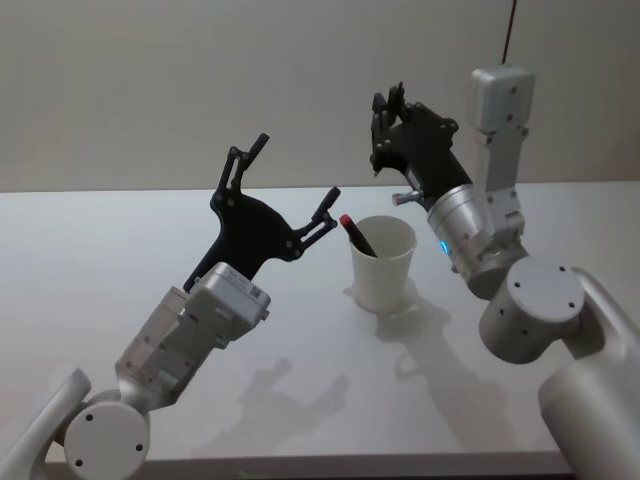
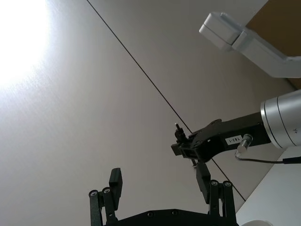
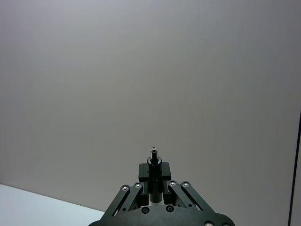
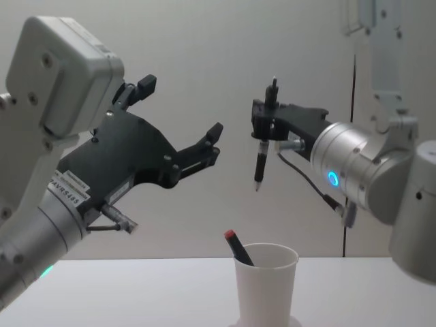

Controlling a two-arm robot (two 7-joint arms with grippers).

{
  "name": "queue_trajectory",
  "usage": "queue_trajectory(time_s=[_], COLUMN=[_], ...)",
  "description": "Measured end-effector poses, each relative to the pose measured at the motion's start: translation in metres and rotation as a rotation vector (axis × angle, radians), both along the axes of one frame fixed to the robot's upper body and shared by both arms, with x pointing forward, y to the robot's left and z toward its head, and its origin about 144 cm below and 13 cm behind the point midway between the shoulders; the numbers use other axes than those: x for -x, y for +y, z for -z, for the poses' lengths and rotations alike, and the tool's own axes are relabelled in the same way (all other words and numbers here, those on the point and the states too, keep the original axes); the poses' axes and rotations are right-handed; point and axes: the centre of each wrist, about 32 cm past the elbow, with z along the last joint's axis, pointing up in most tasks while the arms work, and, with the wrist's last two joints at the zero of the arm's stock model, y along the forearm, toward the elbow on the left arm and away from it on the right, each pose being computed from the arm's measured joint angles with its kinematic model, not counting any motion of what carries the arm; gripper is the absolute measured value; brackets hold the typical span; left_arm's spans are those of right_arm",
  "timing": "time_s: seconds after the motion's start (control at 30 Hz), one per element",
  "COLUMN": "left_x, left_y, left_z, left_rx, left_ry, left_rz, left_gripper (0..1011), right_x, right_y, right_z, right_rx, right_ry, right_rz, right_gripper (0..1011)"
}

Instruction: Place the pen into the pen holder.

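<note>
The right gripper (image 3: pixel 154 181) points toward a plain grey wall (image 3: pixel 141 84). Its two black fingers (image 3: pixel 142 173) are closed on a black pen (image 3: pixel 154 165), held between them with one narrow end projecting beyond the fingertips. A strip of white table (image 3: pixel 42 197) shows beside the gripper body. A thin dark vertical line (image 3: pixel 297 165) runs down the wall.

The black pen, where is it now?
The black pen hangs upright in the right gripper, in the air above the pen holder, right of the open left gripper.
</note>
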Motion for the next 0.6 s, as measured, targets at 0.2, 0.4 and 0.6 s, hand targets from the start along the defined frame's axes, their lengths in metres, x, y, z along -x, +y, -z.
queue_trajectory(time_s=[0.2, 0.4, 0.6], left_x=[0.000, 0.000, 0.000], left_y=[0.000, 0.000, 0.000], left_z=[0.000, 0.000, 0.000], left_rx=[0.000, 0.000, 0.000], left_ry=[0.000, 0.000, 0.000], left_rz=[0.000, 0.000, 0.000], left_gripper=[1003, 1003, 1003], right_x=[-0.001, -0.002, -0.005], right_y=[0.002, 0.005, 0.006], right_z=[0.004, 0.009, 0.013], right_rx=[0.034, 0.071, 0.098], right_ry=[0.018, 0.040, 0.062], right_rz=[0.021, 0.045, 0.063], right_gripper=[148, 148, 148])
